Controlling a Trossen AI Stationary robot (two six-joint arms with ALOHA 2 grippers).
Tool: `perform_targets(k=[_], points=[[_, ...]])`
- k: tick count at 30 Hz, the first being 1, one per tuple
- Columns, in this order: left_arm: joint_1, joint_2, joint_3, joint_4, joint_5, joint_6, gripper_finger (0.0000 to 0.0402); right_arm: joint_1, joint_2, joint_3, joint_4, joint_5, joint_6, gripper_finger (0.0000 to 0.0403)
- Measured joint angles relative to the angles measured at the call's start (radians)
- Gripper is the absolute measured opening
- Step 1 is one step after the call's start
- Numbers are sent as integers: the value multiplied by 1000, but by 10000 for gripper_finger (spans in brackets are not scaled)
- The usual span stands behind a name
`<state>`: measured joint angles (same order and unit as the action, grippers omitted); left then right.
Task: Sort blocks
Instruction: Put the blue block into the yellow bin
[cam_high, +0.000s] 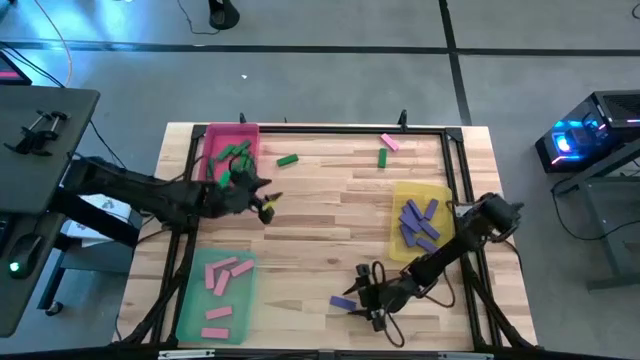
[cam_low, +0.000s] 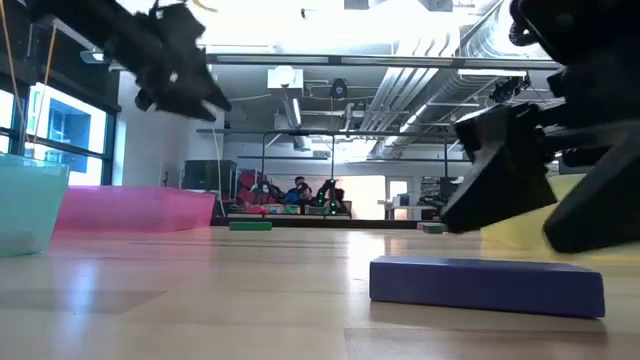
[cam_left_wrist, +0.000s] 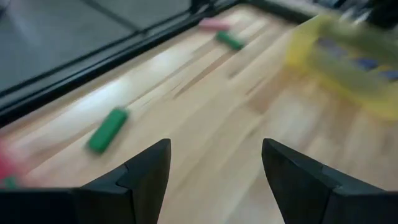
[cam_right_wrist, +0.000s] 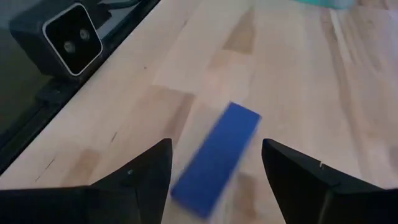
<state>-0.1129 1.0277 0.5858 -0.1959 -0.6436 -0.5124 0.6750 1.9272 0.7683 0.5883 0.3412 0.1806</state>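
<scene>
Wooden table (cam_high: 320, 210), trays at its edges.
Purple block (cam_right_wrist: 216, 158) flat between right gripper's (cam_right_wrist: 214, 171) spread jaws — ungrasped; left gripper (cam_high: 266, 207) likewise released, empty.

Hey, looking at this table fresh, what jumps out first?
Three bright trays on the wooden table: a pink tray at the far left holding green blocks, a green tray at the near left holding pink ones, a yellow tray at right holding purple ones. The right gripper, open, hovers by a lone purple block near the front edge.

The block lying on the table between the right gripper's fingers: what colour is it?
Purple, bordering on blue: the block shows best in the right wrist view, lying between the right gripper's open fingers.
</scene>
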Motion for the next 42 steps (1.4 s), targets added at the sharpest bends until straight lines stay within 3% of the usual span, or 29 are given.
perform_targets(k=[6,17,21,26,29,31,36,42], points=[[-155,60,0,164,-98,17,238,-21,36,42,-52,-41,-15,234],[-274,243,0,277,-208,-55,238,-50,29,43,-160,-72,56,217],[-311,300,0,368,-234,-16,238,-69,25,46,-206,-101,67,178],[-361,335,0,480,-275,43,238,-93,22,44,-242,-118,67,76],[-396,337,0,511,-312,70,238,-101,-6,44,-260,-121,49,72],[-415,337,0,510,-342,69,238,-103,-53,38,-318,-61,46,72],[-448,338,0,512,-394,69,238,-85,-289,37,-544,218,31,72],[-454,338,0,511,-394,57,238,-51,-644,38,-991,481,282,72]])
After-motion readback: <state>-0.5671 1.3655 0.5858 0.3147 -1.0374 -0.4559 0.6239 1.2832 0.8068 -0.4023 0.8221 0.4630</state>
